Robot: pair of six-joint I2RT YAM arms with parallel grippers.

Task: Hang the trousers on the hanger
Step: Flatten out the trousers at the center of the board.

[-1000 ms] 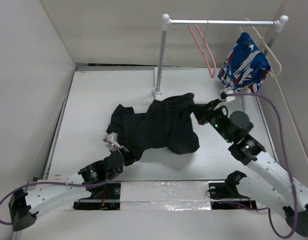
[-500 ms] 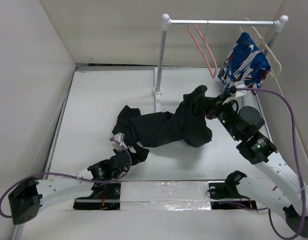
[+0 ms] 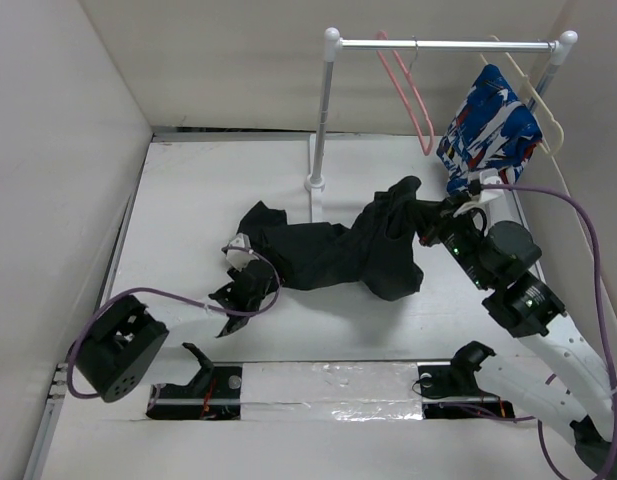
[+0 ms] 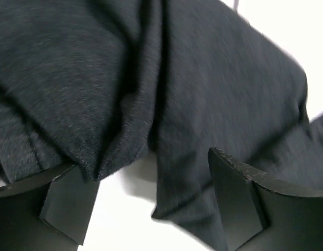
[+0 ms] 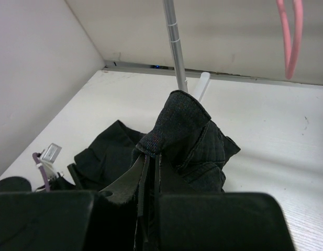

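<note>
The black trousers (image 3: 333, 255) lie crumpled across the middle of the table. Their right end is lifted. My right gripper (image 3: 425, 218) is shut on that raised fold (image 5: 177, 123), with the jaws pressed together (image 5: 153, 157). My left gripper (image 3: 244, 275) is open at the trousers' left end. In the left wrist view its fingers (image 4: 67, 204) stand wide apart just above the table, with the fabric's edge (image 4: 192, 157) lying between them. The pink hanger (image 3: 413, 100) hangs empty on the rail, above and behind my right gripper. It also shows in the right wrist view (image 5: 289, 47).
A white clothes rack (image 3: 323, 110) stands at the back, its base (image 3: 315, 183) just behind the trousers. A blue-white-red garment (image 3: 488, 125) hangs on a cream hanger (image 3: 540, 95) at the rail's right end. White walls close in the left and back.
My right gripper has lifted the trousers' right end up and right, toward the rack, stretching the fabric out. My left arm has moved toward the back, its gripper staying at the left end.
</note>
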